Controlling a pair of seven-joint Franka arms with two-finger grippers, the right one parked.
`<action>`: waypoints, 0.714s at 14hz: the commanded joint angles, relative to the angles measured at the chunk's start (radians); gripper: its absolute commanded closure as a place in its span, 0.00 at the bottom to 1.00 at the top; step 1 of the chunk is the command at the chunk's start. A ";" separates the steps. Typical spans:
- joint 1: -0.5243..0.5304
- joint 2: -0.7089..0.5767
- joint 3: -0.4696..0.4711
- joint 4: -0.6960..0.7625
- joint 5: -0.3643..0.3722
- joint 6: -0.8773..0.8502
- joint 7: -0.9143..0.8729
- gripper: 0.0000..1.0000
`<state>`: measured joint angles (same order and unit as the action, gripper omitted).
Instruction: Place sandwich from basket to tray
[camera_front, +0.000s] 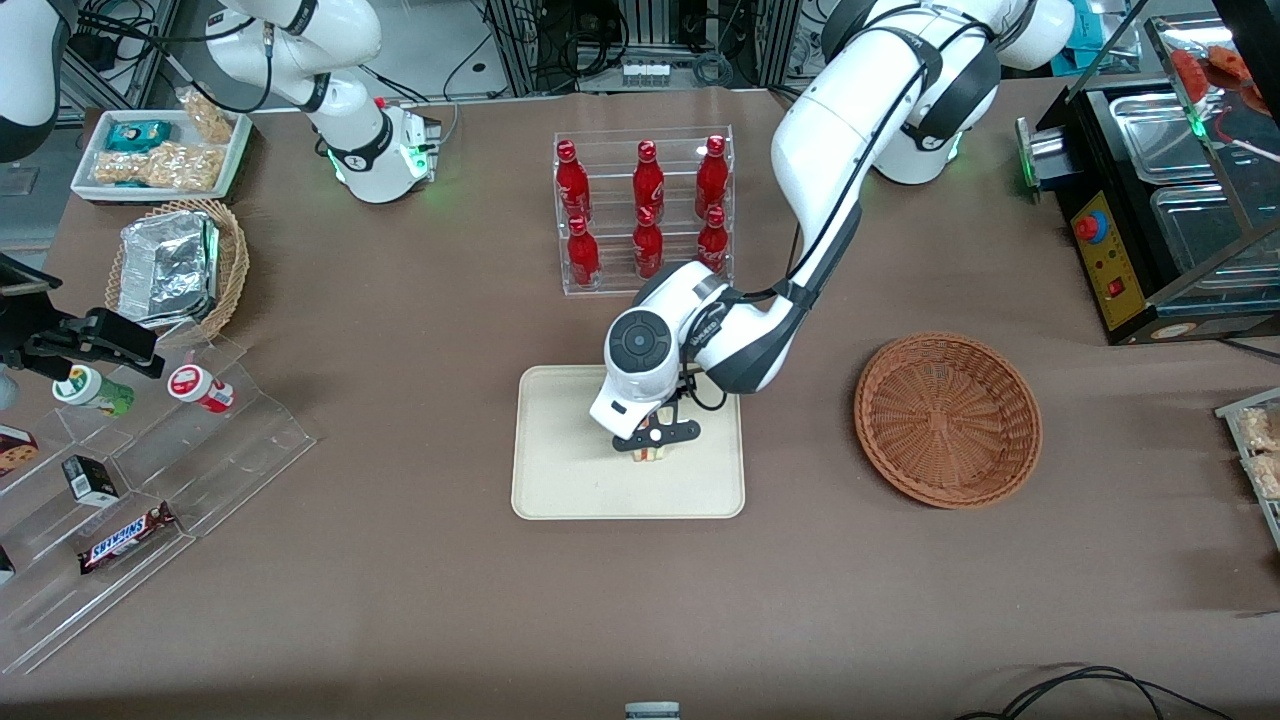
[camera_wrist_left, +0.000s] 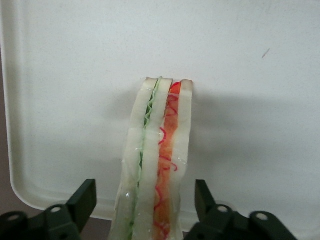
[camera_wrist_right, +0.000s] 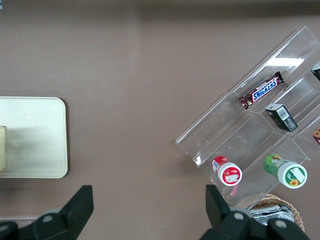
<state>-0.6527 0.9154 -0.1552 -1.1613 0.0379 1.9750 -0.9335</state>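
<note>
The sandwich (camera_front: 648, 455), a pale wedge with green and red-orange filling, stands on its edge on the cream tray (camera_front: 560, 480) near the tray's middle. My left gripper (camera_front: 650, 443) hangs right over it, open. In the left wrist view the sandwich (camera_wrist_left: 157, 150) sits between the two black fingers (camera_wrist_left: 85, 197) with a gap on each side, resting on the tray (camera_wrist_left: 75, 75). The reddish-brown basket (camera_front: 947, 418) lies beside the tray toward the working arm's end, with nothing in it. The right wrist view shows the tray's corner (camera_wrist_right: 35, 135) and a sliver of the sandwich (camera_wrist_right: 2, 150).
A clear rack of red bottles (camera_front: 645, 210) stands farther from the front camera than the tray. Toward the parked arm's end are a tan basket with foil containers (camera_front: 180, 265), a white snack tray (camera_front: 160, 150) and an acrylic stand (camera_front: 130, 470). A black appliance (camera_front: 1160, 200) sits at the working arm's end.
</note>
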 joint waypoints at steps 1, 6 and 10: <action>-0.004 -0.053 0.016 0.025 0.011 -0.109 -0.025 0.00; 0.138 -0.268 0.003 0.009 -0.069 -0.404 0.137 0.00; 0.329 -0.449 0.005 -0.018 -0.171 -0.732 0.416 0.00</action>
<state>-0.4109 0.5712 -0.1401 -1.1081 -0.0894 1.3521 -0.6453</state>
